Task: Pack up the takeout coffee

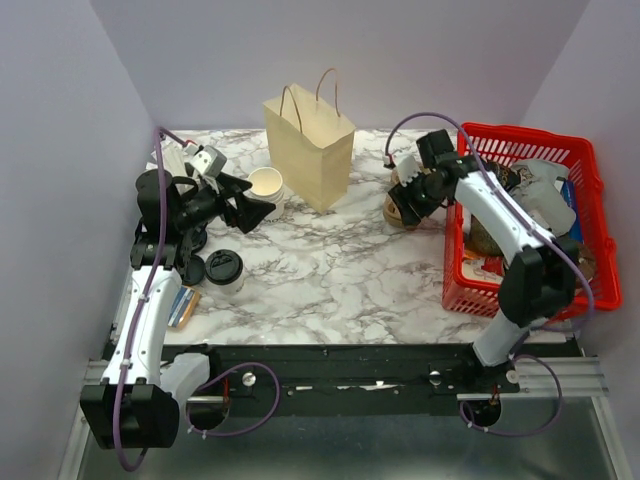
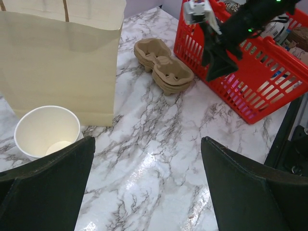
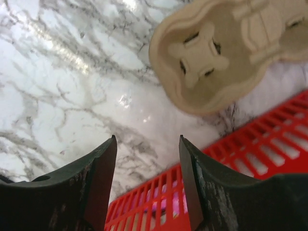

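Kraft paper marks where the drink should end up: the paper bag (image 1: 310, 150) stands upright at the upper middle of the top view, mouth open and handles up, so a cup can be lowered in from above. The takeout coffee (image 1: 224, 269), white with its black lid on, stands on the table (image 1: 340, 270) at the lower left of that view. It is just beside a loose black lid (image 1: 192, 270) and well apart from the bag.

Your left tool (image 2: 147, 144) is spread wide with nothing between its fingers. It points toward a lidless white cup (image 2: 47, 131) standing just beside the bag, not at the coffee, which sits lower in the frame behind it, so you would likely have to draw back to reach it. Your right tool (image 3: 148, 144) is partly spread and empty, hovering near the pulp cup carrier (image 3: 216, 53) that lies close against the red basket (image 3: 250, 159); whether the two touch you cannot tell.

Bare marble fills the middle of the table, which gives you room to carry the coffee across. The tight spots look to be the lidless cup at the bag's foot and the basket rim on the right.
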`<control>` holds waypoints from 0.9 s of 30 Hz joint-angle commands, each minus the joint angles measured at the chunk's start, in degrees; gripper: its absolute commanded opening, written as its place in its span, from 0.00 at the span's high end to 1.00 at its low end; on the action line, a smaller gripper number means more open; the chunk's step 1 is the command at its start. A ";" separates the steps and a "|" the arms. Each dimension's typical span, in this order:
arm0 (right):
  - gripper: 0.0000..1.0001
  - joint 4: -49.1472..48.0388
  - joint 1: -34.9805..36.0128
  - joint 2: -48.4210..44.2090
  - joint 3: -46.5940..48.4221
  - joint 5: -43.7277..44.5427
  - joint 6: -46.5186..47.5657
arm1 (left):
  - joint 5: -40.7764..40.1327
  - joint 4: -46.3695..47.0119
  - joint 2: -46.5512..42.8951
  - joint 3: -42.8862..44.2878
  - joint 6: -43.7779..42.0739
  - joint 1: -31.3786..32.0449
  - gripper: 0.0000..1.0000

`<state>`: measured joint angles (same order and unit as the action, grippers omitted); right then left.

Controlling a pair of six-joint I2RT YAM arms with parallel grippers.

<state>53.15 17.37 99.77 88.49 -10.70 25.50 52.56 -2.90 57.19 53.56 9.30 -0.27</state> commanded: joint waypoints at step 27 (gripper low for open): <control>0.37 0.57 -2.70 -9.52 8.51 -1.87 -21.98 | -1.05 7.65 4.25 1.01 1.42 0.10 0.01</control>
<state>51.64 7.22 85.58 89.84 -11.05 4.43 52.45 4.58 62.78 53.71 12.12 -0.27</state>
